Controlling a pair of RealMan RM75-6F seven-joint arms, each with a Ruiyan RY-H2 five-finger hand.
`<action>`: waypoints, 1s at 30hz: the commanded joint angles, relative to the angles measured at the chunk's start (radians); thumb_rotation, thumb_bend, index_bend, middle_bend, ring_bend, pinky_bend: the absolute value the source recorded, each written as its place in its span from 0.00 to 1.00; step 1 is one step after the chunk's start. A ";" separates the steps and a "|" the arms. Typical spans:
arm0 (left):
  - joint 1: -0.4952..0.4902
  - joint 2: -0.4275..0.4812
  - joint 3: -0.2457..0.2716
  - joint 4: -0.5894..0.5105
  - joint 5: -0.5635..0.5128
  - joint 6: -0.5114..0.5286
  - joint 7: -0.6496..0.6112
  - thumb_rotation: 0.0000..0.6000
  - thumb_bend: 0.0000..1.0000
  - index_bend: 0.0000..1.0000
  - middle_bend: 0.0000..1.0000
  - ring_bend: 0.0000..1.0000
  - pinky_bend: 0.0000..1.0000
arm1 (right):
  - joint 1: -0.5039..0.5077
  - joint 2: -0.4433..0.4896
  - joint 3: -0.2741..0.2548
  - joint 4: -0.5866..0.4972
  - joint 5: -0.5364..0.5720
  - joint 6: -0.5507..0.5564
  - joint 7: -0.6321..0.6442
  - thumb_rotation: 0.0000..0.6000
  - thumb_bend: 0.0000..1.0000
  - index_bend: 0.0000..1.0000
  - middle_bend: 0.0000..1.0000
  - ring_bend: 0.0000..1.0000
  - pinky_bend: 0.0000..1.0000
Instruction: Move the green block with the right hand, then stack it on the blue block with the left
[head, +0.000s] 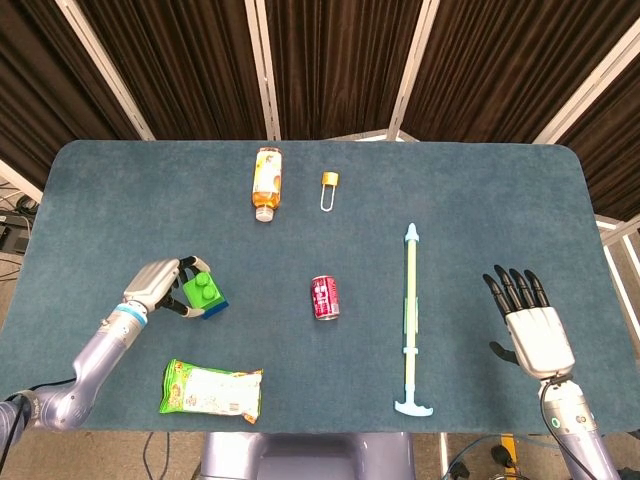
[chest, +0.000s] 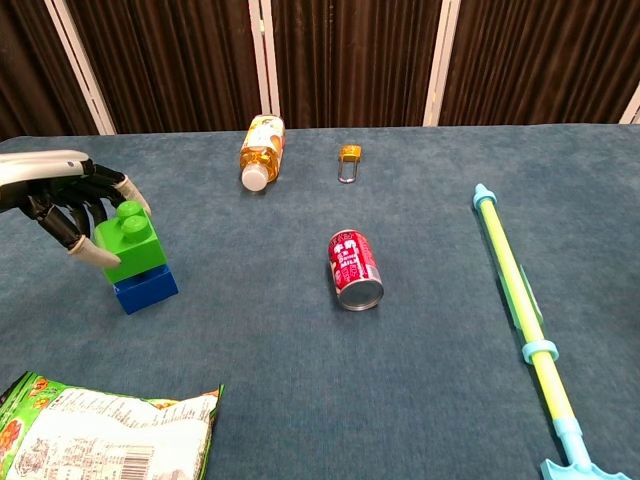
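Note:
The green block (chest: 132, 240) sits on top of the blue block (chest: 146, 287) at the table's left, slightly tilted. My left hand (chest: 62, 200) holds the green block between thumb and fingers. From the head view the green block (head: 204, 293) nearly covers the blue block (head: 214, 309), with the left hand (head: 157, 284) just to its left. My right hand (head: 528, 320) hovers at the far right, fingers spread, holding nothing; the chest view does not show it.
A snack bag (head: 211, 390) lies near the front edge below the blocks. A red can (head: 325, 298) lies mid-table, a yellow-green pump rod (head: 409, 320) to its right. At the back lie a juice bottle (head: 266, 183) and a small padlock (head: 329, 189).

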 joint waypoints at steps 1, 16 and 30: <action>-0.006 -0.007 0.001 0.008 -0.013 -0.004 0.010 1.00 0.17 0.46 0.47 0.47 0.44 | 0.000 0.000 0.000 0.001 0.001 -0.001 0.000 1.00 0.00 0.00 0.00 0.00 0.00; -0.017 -0.042 0.005 0.060 -0.042 -0.021 0.015 1.00 0.17 0.46 0.47 0.47 0.44 | 0.001 -0.005 0.003 0.002 0.006 -0.007 -0.012 1.00 0.00 0.00 0.00 0.00 0.00; -0.023 -0.058 0.012 0.063 -0.055 -0.017 0.040 1.00 0.17 0.28 0.32 0.34 0.26 | 0.000 -0.005 0.005 0.005 0.010 -0.008 -0.015 1.00 0.00 0.00 0.00 0.00 0.00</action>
